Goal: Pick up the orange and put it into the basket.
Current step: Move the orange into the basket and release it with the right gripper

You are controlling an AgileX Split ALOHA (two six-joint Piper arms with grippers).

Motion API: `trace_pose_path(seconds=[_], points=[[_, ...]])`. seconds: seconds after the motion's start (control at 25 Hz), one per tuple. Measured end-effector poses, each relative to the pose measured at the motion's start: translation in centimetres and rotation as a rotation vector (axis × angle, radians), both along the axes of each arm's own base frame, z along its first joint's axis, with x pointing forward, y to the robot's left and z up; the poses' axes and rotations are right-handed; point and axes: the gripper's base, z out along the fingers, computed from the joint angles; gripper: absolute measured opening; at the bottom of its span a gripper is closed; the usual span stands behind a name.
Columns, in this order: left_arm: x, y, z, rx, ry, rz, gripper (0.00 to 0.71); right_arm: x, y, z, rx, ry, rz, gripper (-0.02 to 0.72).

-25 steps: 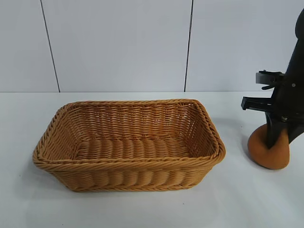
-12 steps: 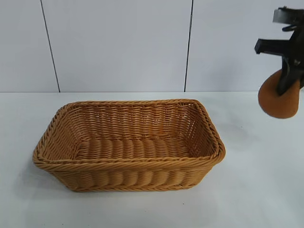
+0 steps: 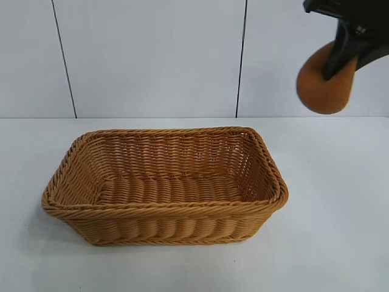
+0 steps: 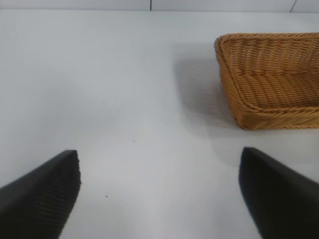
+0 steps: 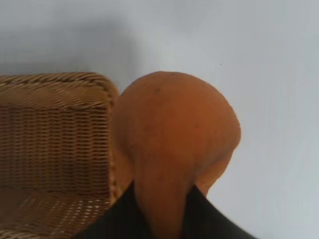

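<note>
The bench (image 3: 340, 243) lies white and wide under it all, and the wicker basket (image 3: 164, 210) sits on its middle, one long side along the near edge, its inside bare to the weave.

Up at the far right corner of the bench, high in the air, the right gripper (image 3: 335, 58) hangs with the orange (image 3: 322, 85) pinched between its fingers, which are drawn in narrow on a fold of the skin (the soft fruit bulges out below the grip). From the right wrist view the orange (image 5: 174, 144) swells round under the black fingers (image 5: 209, 214), and the right end of the basket (image 5: 55, 144) shows beside it, so the fruit is not over the opening yet; it is out past the right rim and well above it.

The left gripper (image 4: 159, 194) sits parked low over the bench off the basket's left end, fingers spread wide, nothing between them.

Now, to do this carry well, I'd judge: bring the orange across until it is over the middle of the basket floor, not just past the braided rim. Then lower it inside the walls before letting go, because a drop from this height could bounce it out. That grip looks shallow, so keep the swing smooth.
</note>
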Motion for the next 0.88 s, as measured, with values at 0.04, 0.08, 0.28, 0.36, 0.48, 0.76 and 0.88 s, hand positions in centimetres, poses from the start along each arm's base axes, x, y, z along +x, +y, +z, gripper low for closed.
trace_pose_path(seconds=[0.04, 0.08, 0.28, 0.36, 0.48, 0.76, 0.88], points=[[0.0, 0.0, 0.0, 0.000, 0.000, 0.000, 0.615, -0.4, 1.1, -0.2, 0.008, -0.004, 0.022, 0.034], [0.0, 0.0, 0.0, 0.000, 0.000, 0.000, 0.615, -0.7, 2.2, -0.7, 0.011, 0.004, 0.042, 0.034], [0.0, 0.0, 0.0, -0.005, 0.000, -0.003, 0.615, -0.5, 5.7, -4.7, -0.010, 0.031, 0.093, 0.034], [0.0, 0.0, 0.0, -0.001, 0.000, 0.000, 0.615, 0.3, 6.4, -6.7, -0.020, 0.036, 0.085, 0.034], [0.0, 0.0, 0.0, -0.005, -0.001, -0.003, 0.615, 1.5, 7.1, -10.1, -0.043, 0.054, 0.068, 0.034], [0.0, 0.0, 0.0, -0.001, -0.001, 0.000, 0.615, 2.1, 7.5, -16.0, -0.111, 0.154, 0.059, 0.034], [0.0, 0.0, 0.0, -0.001, -0.001, 0.000, 0.615, 2.1, 7.6, -15.8, -0.103, 0.149, 0.055, 0.085]])
